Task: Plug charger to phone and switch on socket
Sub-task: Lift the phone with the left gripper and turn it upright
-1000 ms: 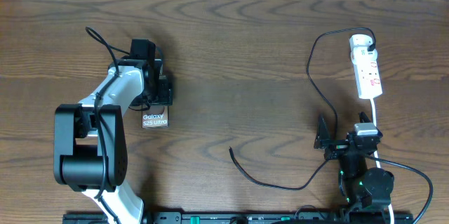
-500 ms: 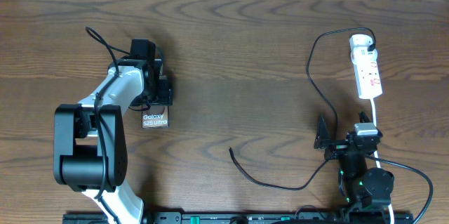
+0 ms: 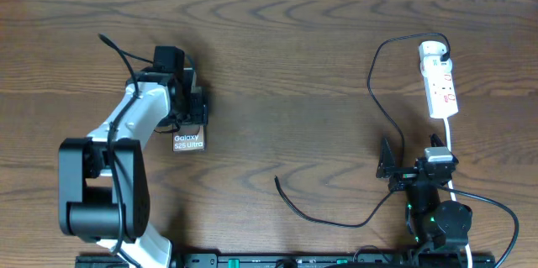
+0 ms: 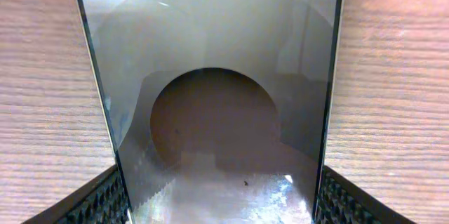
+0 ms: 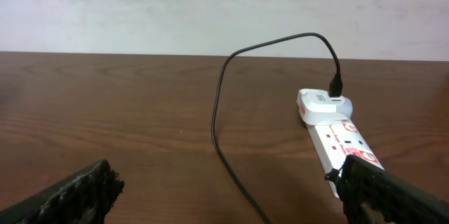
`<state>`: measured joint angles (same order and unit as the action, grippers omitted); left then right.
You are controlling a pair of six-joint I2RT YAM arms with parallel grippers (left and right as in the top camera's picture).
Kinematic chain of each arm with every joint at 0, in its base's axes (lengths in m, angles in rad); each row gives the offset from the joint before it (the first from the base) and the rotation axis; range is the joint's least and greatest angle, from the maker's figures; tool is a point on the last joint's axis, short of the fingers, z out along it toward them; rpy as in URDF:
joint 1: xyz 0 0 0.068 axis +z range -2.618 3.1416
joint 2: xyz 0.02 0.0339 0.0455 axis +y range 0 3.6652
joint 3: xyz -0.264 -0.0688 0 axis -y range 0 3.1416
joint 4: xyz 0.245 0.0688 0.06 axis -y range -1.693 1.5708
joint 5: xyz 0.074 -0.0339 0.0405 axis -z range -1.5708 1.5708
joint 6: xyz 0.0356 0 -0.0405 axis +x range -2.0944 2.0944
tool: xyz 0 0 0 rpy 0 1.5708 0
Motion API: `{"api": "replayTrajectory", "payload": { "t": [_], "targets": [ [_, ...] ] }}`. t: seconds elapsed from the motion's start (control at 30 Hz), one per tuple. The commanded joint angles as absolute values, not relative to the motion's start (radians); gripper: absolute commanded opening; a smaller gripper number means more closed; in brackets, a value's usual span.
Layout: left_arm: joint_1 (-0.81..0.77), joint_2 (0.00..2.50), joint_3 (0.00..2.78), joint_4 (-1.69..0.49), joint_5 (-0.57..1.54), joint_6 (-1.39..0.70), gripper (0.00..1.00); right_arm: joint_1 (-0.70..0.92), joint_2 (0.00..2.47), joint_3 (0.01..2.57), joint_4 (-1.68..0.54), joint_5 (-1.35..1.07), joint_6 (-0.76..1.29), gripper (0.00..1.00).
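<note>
The phone (image 3: 187, 142), a dark slab lettered "Galaxy S25 Ultra", lies at the table's left. My left gripper (image 3: 188, 122) is shut on its middle. In the left wrist view the reflective phone (image 4: 210, 104) fills the gap, with a ridged finger (image 4: 98, 201) against each long edge. The white socket (image 3: 439, 79) lies at the right rear. The charger (image 3: 372, 91) is plugged into the socket's far end and trails down the table to its free tip (image 3: 277, 181). My right gripper (image 3: 412, 162) stands open over the cable, short of the socket (image 5: 337, 129), with nothing between its fingers.
The socket's white cord (image 3: 452, 138) runs to the front past the right arm. A thicker black robot cable (image 3: 492, 205) loops at the front right. Bare wooden table (image 3: 286, 75) lies between the two arms.
The left arm has swung a little and the phone has shifted slightly with the gripper. The right arm, charger and socket have not moved.
</note>
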<state>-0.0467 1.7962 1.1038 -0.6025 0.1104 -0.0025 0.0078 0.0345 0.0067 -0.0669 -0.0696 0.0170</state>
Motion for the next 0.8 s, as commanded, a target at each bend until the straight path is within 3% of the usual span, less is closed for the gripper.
{"api": "replayTrajectory", "payload": {
  "t": [0.0, 0.33, 0.77],
  "targets": [
    [-0.045, 1.757, 1.106, -0.611, 0.124, -0.001, 0.07, 0.014, 0.031, 0.006, -0.072, -0.062, 0.010, 0.99],
    [-0.045, 1.750, 1.106, -0.642, 0.142, -0.022, 0.07, 0.014, 0.031, 0.006, -0.072, -0.062, 0.010, 0.99],
    [-0.044, 1.750, 1.120, -0.641, 0.521, -0.099, 0.07, 0.014, 0.031, 0.006, -0.071, -0.062, 0.010, 0.99]
  ]
}}
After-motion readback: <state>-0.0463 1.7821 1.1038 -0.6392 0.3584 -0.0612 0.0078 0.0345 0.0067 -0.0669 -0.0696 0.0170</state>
